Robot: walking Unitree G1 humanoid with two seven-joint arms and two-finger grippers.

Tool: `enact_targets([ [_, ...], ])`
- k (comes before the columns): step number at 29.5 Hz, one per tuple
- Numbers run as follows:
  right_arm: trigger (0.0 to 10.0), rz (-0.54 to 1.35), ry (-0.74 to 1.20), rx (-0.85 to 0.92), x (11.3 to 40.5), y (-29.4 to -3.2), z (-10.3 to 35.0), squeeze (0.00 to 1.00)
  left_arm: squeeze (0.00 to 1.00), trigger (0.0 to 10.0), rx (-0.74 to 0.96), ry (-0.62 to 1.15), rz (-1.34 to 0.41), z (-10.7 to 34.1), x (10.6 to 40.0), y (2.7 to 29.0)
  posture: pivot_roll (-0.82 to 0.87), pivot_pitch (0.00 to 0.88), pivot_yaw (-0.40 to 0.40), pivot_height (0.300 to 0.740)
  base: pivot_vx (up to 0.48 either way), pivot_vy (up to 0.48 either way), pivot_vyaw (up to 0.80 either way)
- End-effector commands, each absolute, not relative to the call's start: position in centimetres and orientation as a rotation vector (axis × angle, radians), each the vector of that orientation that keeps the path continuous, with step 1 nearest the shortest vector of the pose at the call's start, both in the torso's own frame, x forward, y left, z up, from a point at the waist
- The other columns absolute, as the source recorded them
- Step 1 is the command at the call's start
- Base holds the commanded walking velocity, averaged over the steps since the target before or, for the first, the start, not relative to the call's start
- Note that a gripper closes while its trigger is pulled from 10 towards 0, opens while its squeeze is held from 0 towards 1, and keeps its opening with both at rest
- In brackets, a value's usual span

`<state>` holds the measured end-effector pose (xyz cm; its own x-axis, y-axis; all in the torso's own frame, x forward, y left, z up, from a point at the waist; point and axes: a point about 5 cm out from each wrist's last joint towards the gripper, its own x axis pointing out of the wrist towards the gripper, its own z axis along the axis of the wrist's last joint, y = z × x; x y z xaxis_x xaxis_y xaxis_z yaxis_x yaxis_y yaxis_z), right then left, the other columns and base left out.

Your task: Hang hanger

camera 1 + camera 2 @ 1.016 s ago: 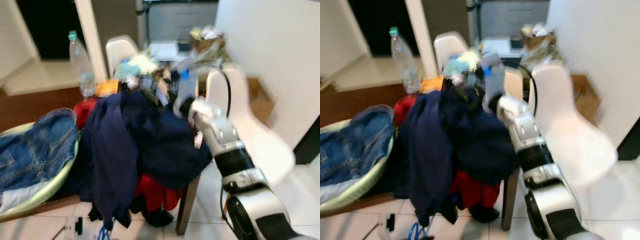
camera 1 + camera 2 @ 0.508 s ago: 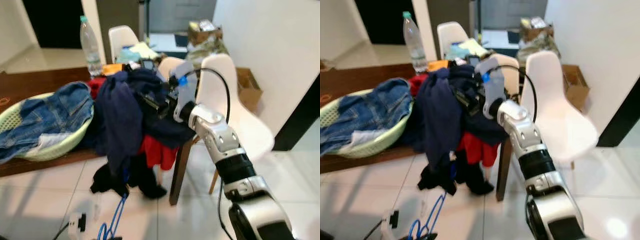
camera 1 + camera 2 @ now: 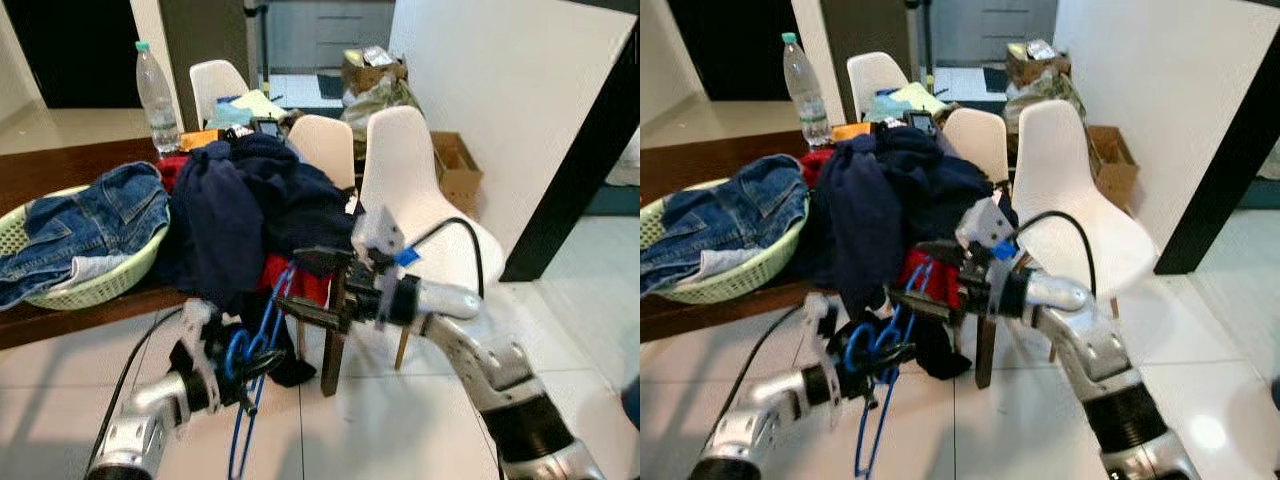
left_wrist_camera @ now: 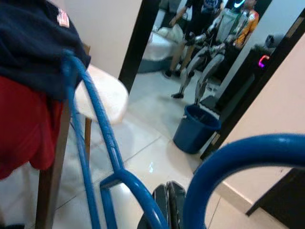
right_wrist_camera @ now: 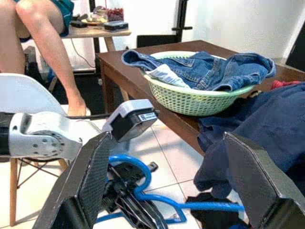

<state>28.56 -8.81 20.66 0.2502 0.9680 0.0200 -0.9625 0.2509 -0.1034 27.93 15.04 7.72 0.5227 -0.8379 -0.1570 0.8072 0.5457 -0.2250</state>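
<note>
Brown table point(image 3: 60, 170) is the landmark. On it: 1 green basket point(image 3: 120, 280) w/ jeans point(image 3: 80, 225), 1 water bottle point(image 3: 155, 95) at the far edge, and a heap of navy clothes point(image 3: 250, 205) spilling over the near corner, w/ a red garment point(image 3: 315, 285) hanging below it.

Beyond the table: 3 white chairs; nearest chair point(image 3: 420, 215) just past the corner, cardboard box point(image 3: 455, 165) by the wall behind it.

Left pincer point(image 3: 245, 365) low in front of the table corner, closed on the blue hanger point(image 3: 255, 340); hanger's long side runs up to the navy heap, its rods crossing the space in front of the table leg.

Right pincer point(image 3: 310, 285) just in front of the heap, fingers spread wide apart, the hanger's upper part between them.
</note>
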Motion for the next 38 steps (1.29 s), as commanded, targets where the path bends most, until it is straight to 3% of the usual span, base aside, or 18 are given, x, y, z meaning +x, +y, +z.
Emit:
enact_targets([
  [1,10.0,1.36,-0.098,-0.063,27.9,-8.7,21.1,0.0,0.0,10.0,-0.069,0.289,-1.014,8.3,28.2,15.1,0.15,0.0,-0.025,0.74,0.0,0.0,0.0],
  [7,10.0,1.43,-0.269,0.111,26.3,-8.7,24.4,0.0,0.0,10.0,0.046,0.342,-1.215,12.1,28.4,12.5,0.14,0.008,-0.021,0.74,0.0,0.0,0.0],
  [15,10.0,1.482,-0.328,0.178,25.1,-8.0,25.4,0.0,0.0,10.0,0.082,0.399,-1.232,12.6,28.3,11.6,0.13,0.009,-0.022,0.74,0.0,0.0,0.0],
  [26,10.0,1.549,-0.234,0.087,23.8,-6.3,24.3,0.0,0.0,10.0,0.117,0.4,-1.202,13.3,28.5,10.8,0.13,0.007,-0.02,0.74,0.0,0.0,0.0],
  [31,10.0,1.468,-0.101,-0.067,24.4,-5.2,23.0,0.0,0.0,10.0,0.147,0.416,-1.184,13.6,28.4,10.3,0.13,0.008,-0.019,0.74,0.0,0.0,0.0],
  [38,10.0,1.438,-0.089,-0.089,24.6,-5.0,23.4,0.0,0.0,10.0,0.161,0.426,-1.169,13.6,28.4,10.3,0.13,0.008,-0.019,0.74,0.0,0.0,0.0],
])
